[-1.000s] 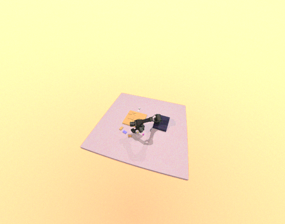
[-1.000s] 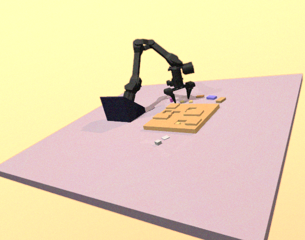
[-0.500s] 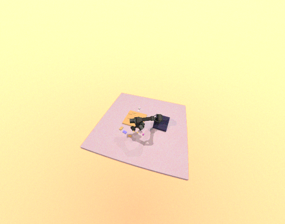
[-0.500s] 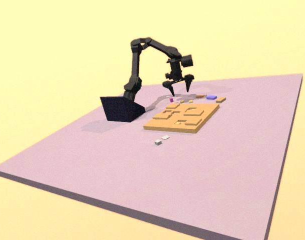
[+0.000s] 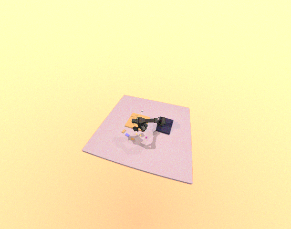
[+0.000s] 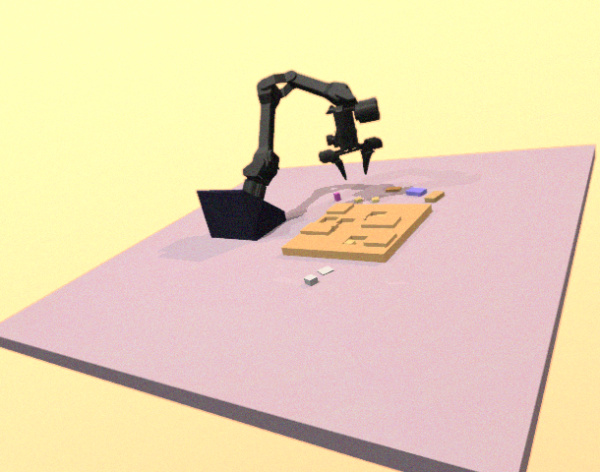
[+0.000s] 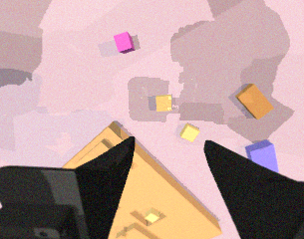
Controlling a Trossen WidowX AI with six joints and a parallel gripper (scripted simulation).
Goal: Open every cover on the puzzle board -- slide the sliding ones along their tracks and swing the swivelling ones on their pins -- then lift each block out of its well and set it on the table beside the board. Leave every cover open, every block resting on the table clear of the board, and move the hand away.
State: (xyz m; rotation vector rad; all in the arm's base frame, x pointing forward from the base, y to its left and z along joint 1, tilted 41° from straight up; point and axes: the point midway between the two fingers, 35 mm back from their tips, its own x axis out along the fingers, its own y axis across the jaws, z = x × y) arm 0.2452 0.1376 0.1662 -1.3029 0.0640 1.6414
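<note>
The orange puzzle board [image 5: 129,124] [image 6: 303,248] [image 7: 144,184] has several raised orange covers beside open recesses. A yellow block [image 6: 350,241] shows in a near well. In the wrist view, a yellow block [image 7: 152,217] lies in a well near the board's far edge. On the table beyond that edge lie a yellow block [image 5: 140,135] [image 6: 357,200] [image 7: 163,103], a second yellow block [image 5: 136,134] [image 6: 375,199] [image 7: 189,132] and a magenta block [image 5: 146,137] [image 6: 336,196] [image 7: 124,42]. My gripper [image 6: 355,176] [image 7: 169,142] is open and empty, above the board's far edge. My arm hides part of the board in the top view.
An orange block [image 5: 132,139] [image 6: 393,189] [image 7: 254,101], a blue block [image 5: 127,135] [image 6: 415,191] [image 7: 263,156] and another orange block [image 5: 123,130] [image 6: 434,196] lie past the far side. A small white block [image 6: 310,279] and a flat white piece [image 6: 325,270] lie on the near side.
</note>
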